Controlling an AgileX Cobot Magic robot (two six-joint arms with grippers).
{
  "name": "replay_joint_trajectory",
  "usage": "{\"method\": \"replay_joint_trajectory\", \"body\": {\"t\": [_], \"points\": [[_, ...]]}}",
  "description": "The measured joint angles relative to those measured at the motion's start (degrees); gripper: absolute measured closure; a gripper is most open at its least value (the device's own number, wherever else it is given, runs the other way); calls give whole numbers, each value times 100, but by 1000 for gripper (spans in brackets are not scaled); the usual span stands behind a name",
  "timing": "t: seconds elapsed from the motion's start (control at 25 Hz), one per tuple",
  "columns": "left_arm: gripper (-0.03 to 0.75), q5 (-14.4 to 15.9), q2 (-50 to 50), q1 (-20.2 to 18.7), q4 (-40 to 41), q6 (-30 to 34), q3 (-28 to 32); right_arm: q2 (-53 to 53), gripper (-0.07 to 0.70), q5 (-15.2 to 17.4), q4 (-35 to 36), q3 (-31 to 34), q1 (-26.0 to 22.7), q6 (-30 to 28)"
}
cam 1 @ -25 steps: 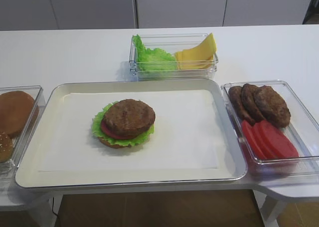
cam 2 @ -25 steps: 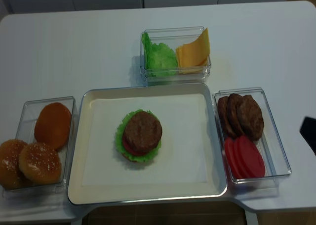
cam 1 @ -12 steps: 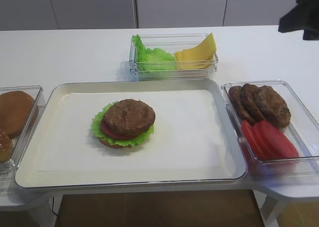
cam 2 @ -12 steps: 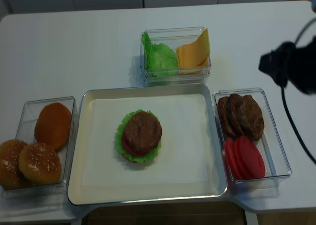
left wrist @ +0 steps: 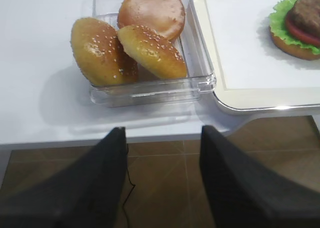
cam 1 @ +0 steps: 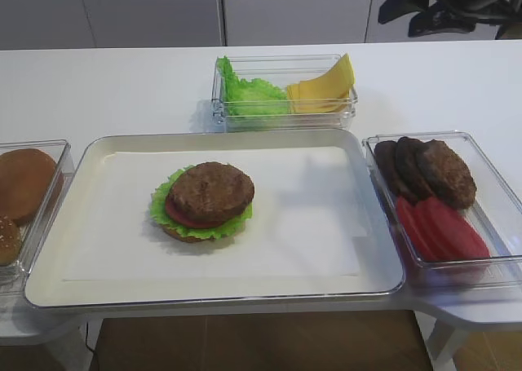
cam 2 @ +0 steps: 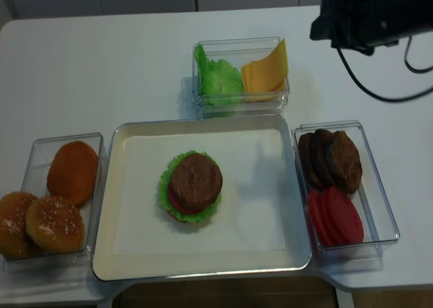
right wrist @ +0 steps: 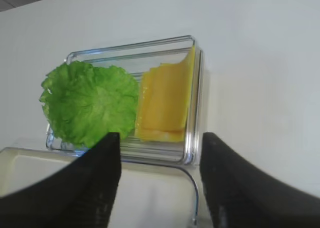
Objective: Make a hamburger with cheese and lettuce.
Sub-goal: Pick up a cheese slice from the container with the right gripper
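To the right of the far bin, the right tool [right wrist: 159, 180] hangs open and empty; it should drop squarely onto the cheese [right wrist: 165, 102], beside the lettuce [right wrist: 87, 102], pinching only the top slice for the hamburger [cam 1: 205, 200].

A white table [cam 1: 122, 86] carries everything. Near the front edge sits a wide cream tray [cam 1: 98, 281]. Just left of it stands a clear tub of buns [cam 2: 95, 186], just right of it a clear tub of patties and tomato slices [cam 2: 379, 186]. Behind the tray, farther back, a third clear tub [cam 1: 281, 120] holds greens and cheese.
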Motion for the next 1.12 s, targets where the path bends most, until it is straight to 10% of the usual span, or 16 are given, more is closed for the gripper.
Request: {"method": "replay_joint_trajectory", "body": {"t": [0.44, 1.12], "points": [[358, 0, 0, 0, 0, 0, 0, 1787, 353, 268, 419, -1506, 0, -215], [358, 0, 0, 0, 0, 0, 0, 2396, 381, -176, 1135, -1687, 0, -813]]}}
